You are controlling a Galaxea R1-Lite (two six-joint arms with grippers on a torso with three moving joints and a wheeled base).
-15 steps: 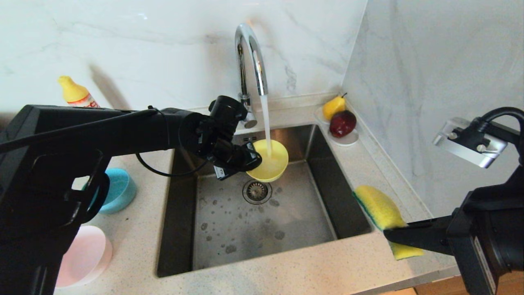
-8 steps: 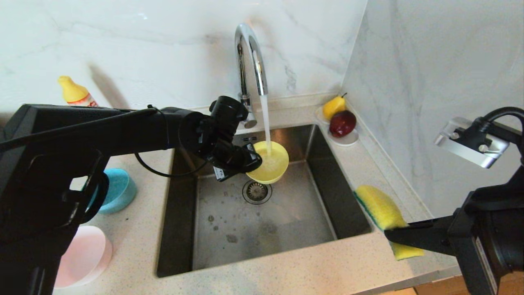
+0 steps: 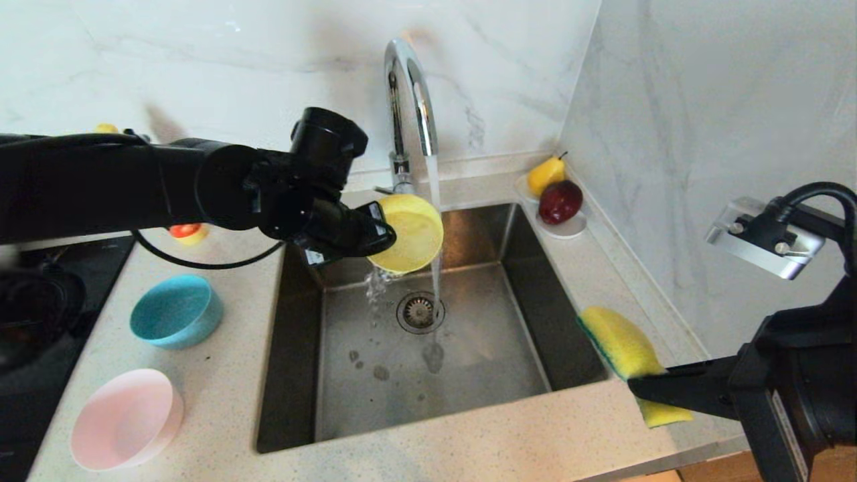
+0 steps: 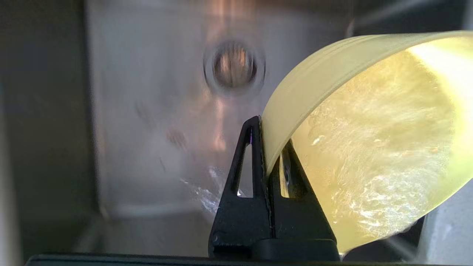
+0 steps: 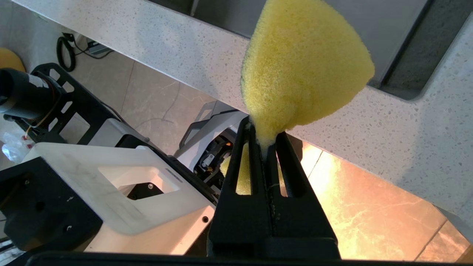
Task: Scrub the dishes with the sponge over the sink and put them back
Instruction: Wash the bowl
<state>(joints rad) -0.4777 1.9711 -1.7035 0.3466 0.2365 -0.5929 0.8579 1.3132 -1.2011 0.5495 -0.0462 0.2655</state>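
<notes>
- Marble-walled counter surrounds the sink (image 3: 469, 375) mid-frame.
- Left gripper (image 3: 375, 231), clamped on the yellow bowl (image 3: 408, 234) rim, tips it beside the tap (image 3: 408, 87) stream.
- Right gripper (image 3: 646, 387), lower right, pinches the sponge (image 3: 619, 341).

The yellow bowl (image 3: 406, 233) tilts over the sink (image 3: 428, 361), spilling water; the blue bowl (image 3: 176, 311) and pink bowl (image 3: 127, 418) sit upright on the counter (image 3: 221, 375); the sponge (image 3: 619, 338) hangs at the sink's right edge.

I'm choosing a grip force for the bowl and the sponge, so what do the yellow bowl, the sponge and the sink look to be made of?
Yellow bowl: probably thin plastic, smooth and slightly translucent; light glows through its wall.
Sponge: soft open-pored yellow foam with a thin green scouring layer; it pinches narrow between the right gripper's jaws.
Sink: seemingly brushed stainless steel, grey with dull reflections.
</notes>
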